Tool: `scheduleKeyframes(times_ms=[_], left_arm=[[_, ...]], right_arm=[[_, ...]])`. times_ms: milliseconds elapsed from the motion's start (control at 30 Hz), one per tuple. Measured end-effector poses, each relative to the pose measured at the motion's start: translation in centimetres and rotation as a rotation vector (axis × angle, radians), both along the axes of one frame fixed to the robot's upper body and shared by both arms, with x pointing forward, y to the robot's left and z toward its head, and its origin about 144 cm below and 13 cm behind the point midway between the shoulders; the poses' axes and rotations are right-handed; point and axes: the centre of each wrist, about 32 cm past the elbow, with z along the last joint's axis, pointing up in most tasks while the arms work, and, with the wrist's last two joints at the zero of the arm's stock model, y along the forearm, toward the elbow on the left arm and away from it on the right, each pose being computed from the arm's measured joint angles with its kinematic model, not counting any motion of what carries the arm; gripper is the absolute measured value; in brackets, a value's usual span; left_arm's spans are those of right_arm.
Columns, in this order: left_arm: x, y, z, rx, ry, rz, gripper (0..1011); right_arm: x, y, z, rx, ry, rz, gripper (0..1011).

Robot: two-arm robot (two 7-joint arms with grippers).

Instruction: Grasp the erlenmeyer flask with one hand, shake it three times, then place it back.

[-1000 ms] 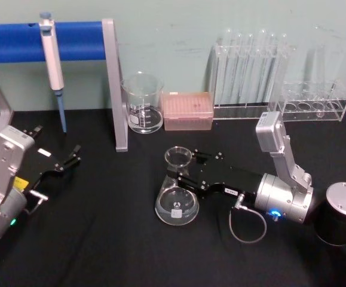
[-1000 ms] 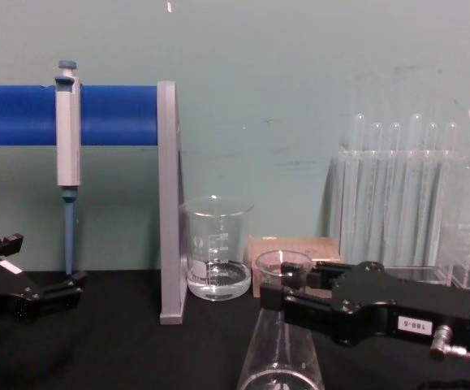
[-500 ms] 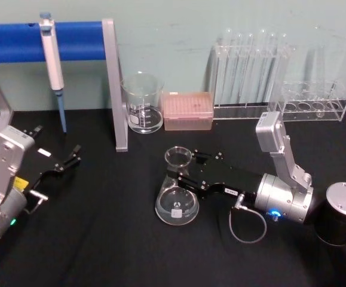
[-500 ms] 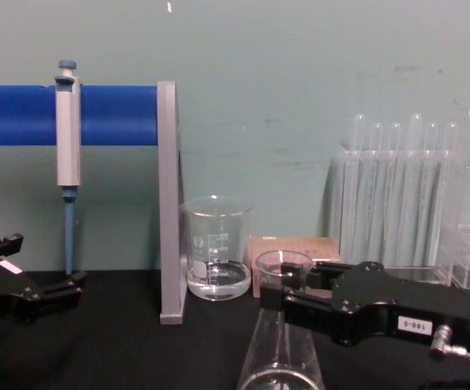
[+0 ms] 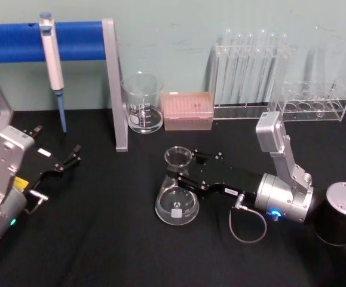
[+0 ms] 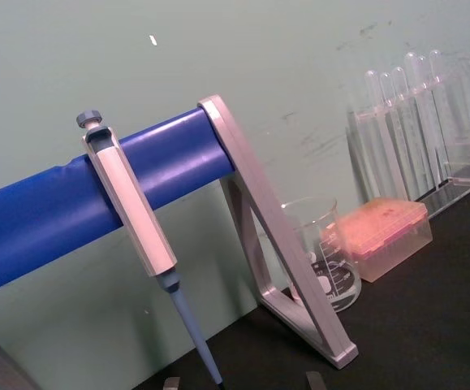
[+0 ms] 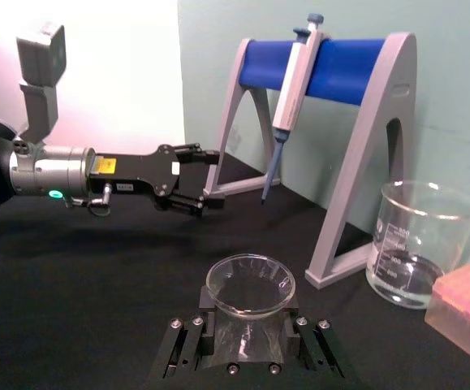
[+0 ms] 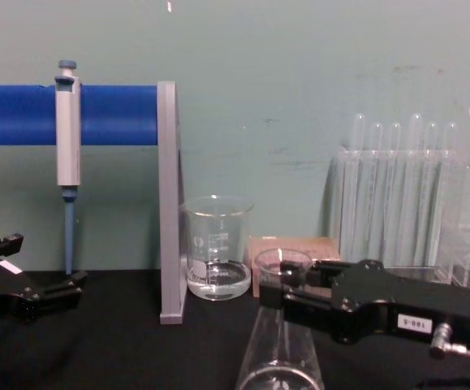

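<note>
Head view against the pictures from the last second shows almost no change. On the table point(image 5: 113, 239) the right gripper point(image 5: 181, 173) stays stretched out low from the right side, and the flask point(image 5: 176, 206) stands in the same spot near the middle, in front of the beaker point(image 5: 143, 103). Its wide base looks to rest on the black surface. The neck sits between the right gripper's fingers point(image 7: 312, 345), which pinch it just under the rim, one on each side.

With nothing moving, I judge this to be a pause with the grip made. It could be the hold before the lift and the three shakes, or the moment after setting down and before letting go. The fingers have only just closed, so it is the first. The flask is upright, so a straight lift should be safe.

Off at the table's left edge the left gripper point(image 5: 71, 156) is parked with its fingers spread and holding nothing, well apart from the flask.

Chest view cuts the flask point(image 8: 279, 357) off at the bottom, so contact between base and table cannot be checked from the side. Whether the flask holds any liquid is hard to make out through the clear glass. The small white mark near its base is too small to read.
</note>
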Motion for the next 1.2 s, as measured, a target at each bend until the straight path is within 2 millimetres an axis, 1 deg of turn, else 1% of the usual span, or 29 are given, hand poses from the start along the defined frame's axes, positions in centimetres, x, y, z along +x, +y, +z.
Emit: scheduleKeyframes(times_ms=[333,667,933,1200], left_arm=[[0.0,0.0,0.0,0.000,0.000,0.000,1001],[0.0,0.0,0.0,0.000,0.000,0.000,1001],[0.0,0.0,0.0,0.000,0.000,0.000,1001],[0.0,0.0,0.0,0.000,0.000,0.000,1001]], right_arm=[[-0.3,0.3,1.5,0.034,-0.052,-0.015,448],[-1.2,0.3,3.2,0.085,-0.112,-0.120,448],[-1.8,0.2,3.9,0.104,-0.128,-0.220,448],[-2.1,0.0,4.0,0.109,-0.119,-0.296,449]])
